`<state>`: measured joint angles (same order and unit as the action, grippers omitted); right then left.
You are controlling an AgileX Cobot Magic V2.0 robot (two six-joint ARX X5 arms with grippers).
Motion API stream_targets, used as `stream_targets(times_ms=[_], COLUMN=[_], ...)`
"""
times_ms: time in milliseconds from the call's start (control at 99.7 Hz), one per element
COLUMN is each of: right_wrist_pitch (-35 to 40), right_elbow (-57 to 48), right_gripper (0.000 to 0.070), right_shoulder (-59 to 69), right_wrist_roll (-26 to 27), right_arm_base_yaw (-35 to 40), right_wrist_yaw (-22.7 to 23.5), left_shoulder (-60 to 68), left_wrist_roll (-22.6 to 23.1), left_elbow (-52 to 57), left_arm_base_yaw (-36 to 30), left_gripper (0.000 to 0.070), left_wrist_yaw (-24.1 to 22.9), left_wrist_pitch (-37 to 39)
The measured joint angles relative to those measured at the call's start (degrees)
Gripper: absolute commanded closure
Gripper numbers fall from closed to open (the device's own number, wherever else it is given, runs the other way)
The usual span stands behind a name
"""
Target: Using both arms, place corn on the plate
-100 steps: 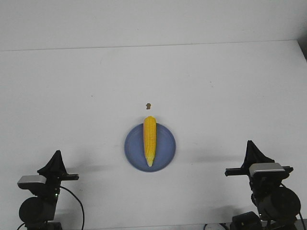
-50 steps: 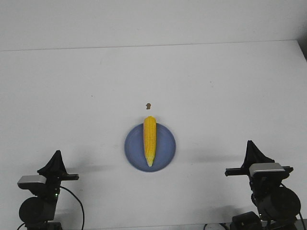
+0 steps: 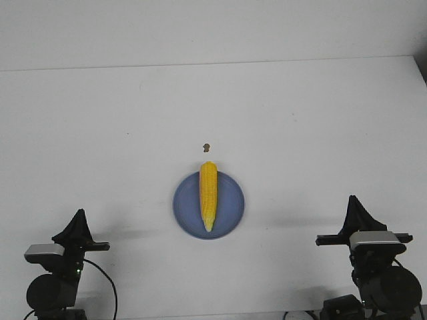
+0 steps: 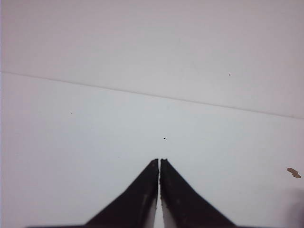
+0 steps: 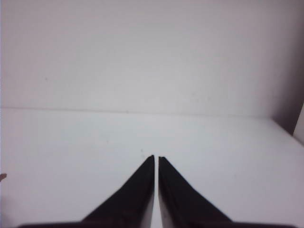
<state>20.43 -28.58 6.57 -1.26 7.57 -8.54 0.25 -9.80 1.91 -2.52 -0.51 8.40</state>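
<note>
The yellow corn (image 3: 208, 195) lies lengthwise on the round blue plate (image 3: 231, 215) at the table's middle front, its thick end over the far rim. My left gripper (image 3: 80, 213) is shut and empty at the front left, well apart from the plate. My right gripper (image 3: 353, 200) is shut and empty at the front right. In the left wrist view the gripper (image 4: 159, 160) points over bare white table. In the right wrist view the gripper (image 5: 156, 157) does the same. Neither wrist view shows the corn, but the plate's edge shows at the lower right of the left one.
A tiny brown speck (image 3: 206, 147) lies on the white table just beyond the plate; it also shows in the left wrist view (image 4: 293, 172). The table's far edge meets a white wall.
My right arm has drawn back slightly toward the front right. The corn, the plate and my left arm have not moved.
</note>
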Motion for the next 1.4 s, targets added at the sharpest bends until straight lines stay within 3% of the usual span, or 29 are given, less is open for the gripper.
stream_targets(times_ms=[160,351,552,742,973,1143,1404], right_wrist_pitch=[-3.9,-8.3,-19.9,-25.7,-26.8,-27.1,-27.2], right_elbow=[6.3,13.0,19.5,24.5,26.4,27.3,27.6], right_gripper=[0.0681,0.0681,0.0681,0.0681,0.0681,0.0681,0.0681], right_shoulder=[-5.7,-6.4,-6.4,-6.4,-6.4,-6.4,-6.4], right_wrist_roll=[-1.3,-1.4,-1.3,-0.1,1.0,1.3,1.4], right_arm_base_yaw=[-3.5,-5.2,-5.3,-5.3,-5.4,-5.4,-5.4], right_wrist_yaw=[5.4,6.5,7.0,7.0,6.7,2.5,2.5], left_shoulder=[0.0,0.0,0.0,0.0,0.0,0.0,0.0], left_wrist_roll=[0.0,0.0,0.0,0.0,0.0,0.0,0.0], left_elbow=[0.0,0.0,0.0,0.0,0.0,0.0,0.0], left_arm_base_yaw=[0.0,0.0,0.0,0.0,0.0,0.0,0.0], left_gripper=[0.0688,0.0688,0.0688,0.0688,0.0688,0.0688,0.0688], left_wrist_yaw=[0.0,0.0,0.0,0.0,0.0,0.0,0.0], left_wrist_pitch=[0.0,0.0,0.0,0.0,0.0,0.0,0.0])
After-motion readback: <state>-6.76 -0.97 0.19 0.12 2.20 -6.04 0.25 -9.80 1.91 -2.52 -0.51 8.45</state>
